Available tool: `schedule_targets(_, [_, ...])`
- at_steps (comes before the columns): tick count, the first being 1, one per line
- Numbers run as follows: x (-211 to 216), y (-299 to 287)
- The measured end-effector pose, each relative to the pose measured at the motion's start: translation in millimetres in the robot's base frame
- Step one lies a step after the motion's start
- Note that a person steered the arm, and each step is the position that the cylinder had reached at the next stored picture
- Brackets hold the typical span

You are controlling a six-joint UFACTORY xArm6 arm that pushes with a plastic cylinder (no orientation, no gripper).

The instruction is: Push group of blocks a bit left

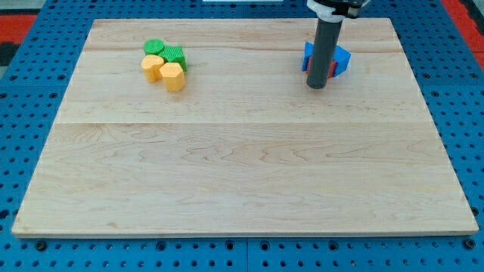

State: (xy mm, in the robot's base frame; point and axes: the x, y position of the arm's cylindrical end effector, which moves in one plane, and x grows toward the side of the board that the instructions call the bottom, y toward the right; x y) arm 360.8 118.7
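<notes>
My tip [318, 85] is the lower end of the dark rod at the view's upper right. It stands just in front of a small group of blocks, partly hiding them: a blue block [342, 59] sticks out on both sides of the rod and a red block [333, 70] peeks out at its right. At the view's upper left lies a second tight group: a round green block [154, 47], a ridged green block [175, 54], a yellow heart-shaped block [152, 66] and a yellow hexagonal block [174, 76].
The blocks lie on a pale wooden board [242, 166], which rests on a blue perforated table [30, 91]. A red area [465, 19] shows at the view's top right corner.
</notes>
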Motion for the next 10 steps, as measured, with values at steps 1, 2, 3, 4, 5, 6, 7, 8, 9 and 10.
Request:
schedule_targets(1, [0.0,0.0])
schedule_targets(2, [0.0,-1.0])
schedule_targets(3, [0.0,-1.3])
schedule_targets(4, [0.0,-1.3])
schedule_targets(5, [-0.3,-1.5])
schedule_targets(6, [-0.5,-21.6])
schedule_targets(7, [-0.5,-81.8])
schedule_targets(8, [-9.2,-127.9])
schedule_targets(9, [-35.7,-148.8])
schedule_targets(10, [-54.7,-175.7])
